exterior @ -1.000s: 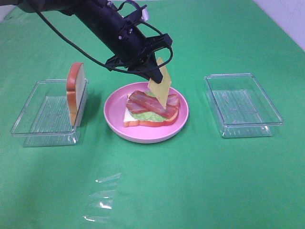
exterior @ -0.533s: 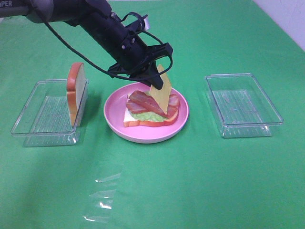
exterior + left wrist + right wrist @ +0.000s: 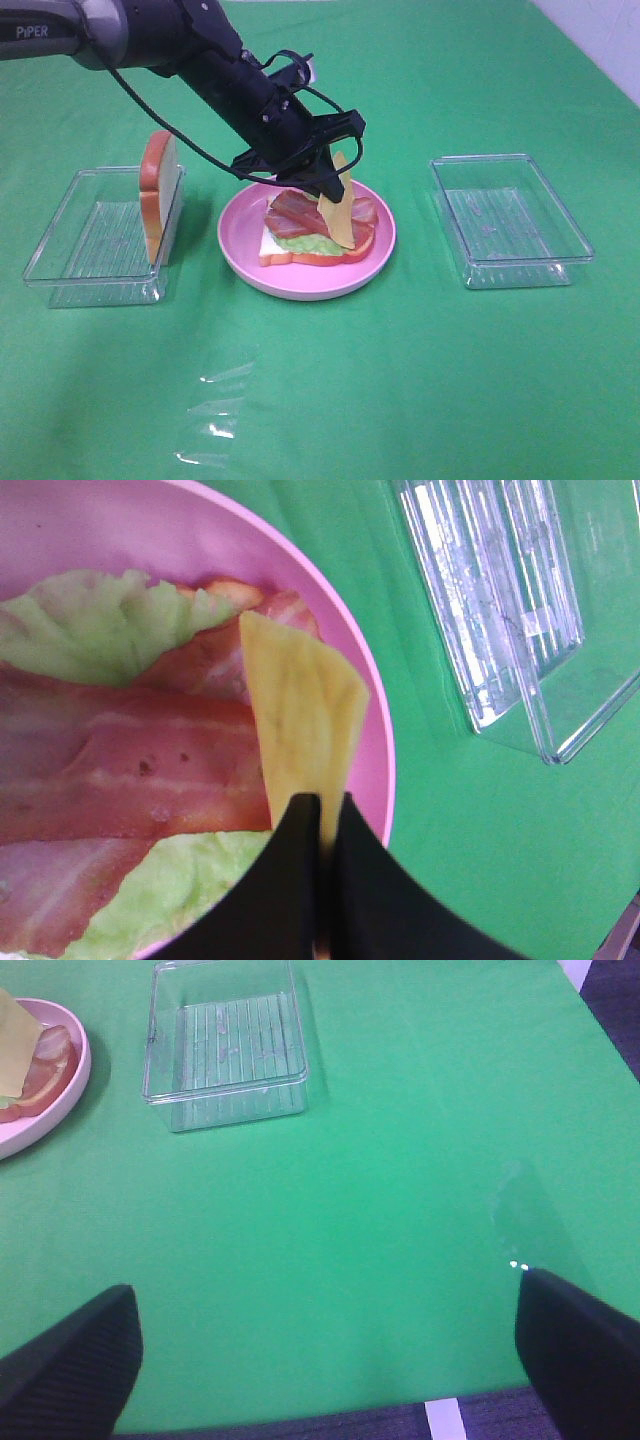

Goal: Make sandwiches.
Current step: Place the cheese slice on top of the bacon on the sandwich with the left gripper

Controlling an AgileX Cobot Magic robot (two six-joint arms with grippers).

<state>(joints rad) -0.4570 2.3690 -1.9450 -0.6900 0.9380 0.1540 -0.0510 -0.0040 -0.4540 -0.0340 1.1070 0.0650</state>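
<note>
The open sandwich lies on the round pink plate: a bread slice, green lettuce and bacon strips. My left gripper is shut on a yellow cheese slice and holds it edge-down over the bacon, its lower end at the stack. In the left wrist view the gripper pinches the cheese. A second bread slice stands upright against the left clear tray. My right gripper is open over bare green cloth, far from the plate.
A clear tray stands right of the plate; it also shows in the right wrist view and the left wrist view. A clear plastic film lies on the cloth near the front. The cloth's edge is near the right gripper.
My left gripper has come down and a little to the right with the cheese, bringing it from above the bacon to the stack. The bread slice and trays have not moved.
</note>
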